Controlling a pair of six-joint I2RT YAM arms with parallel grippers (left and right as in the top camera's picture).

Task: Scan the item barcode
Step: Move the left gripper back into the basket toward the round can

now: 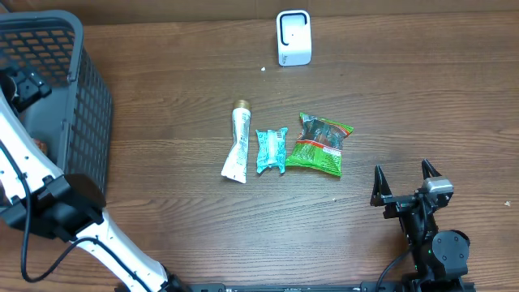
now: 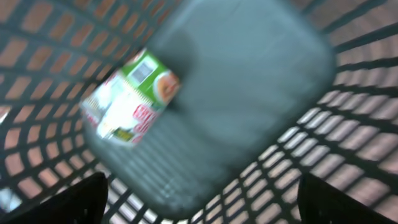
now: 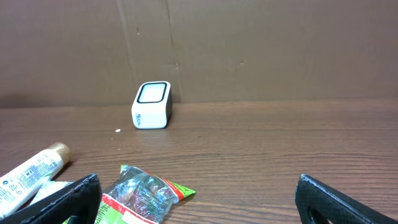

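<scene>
Green packet (image 1: 320, 144) nearest the right gripper (image 1: 402, 170).
Jaws spread, empty; the packet lies from it toward the scanner (image 1: 293, 37).

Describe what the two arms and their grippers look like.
The left arm has white tubular links joined by black joint housings, with a thin black cable looping alongside. What shows of the right arm is black, with a small grey block behind its gripper. Left gripper and right gripper each have two dark, tapering fingers.
</scene>
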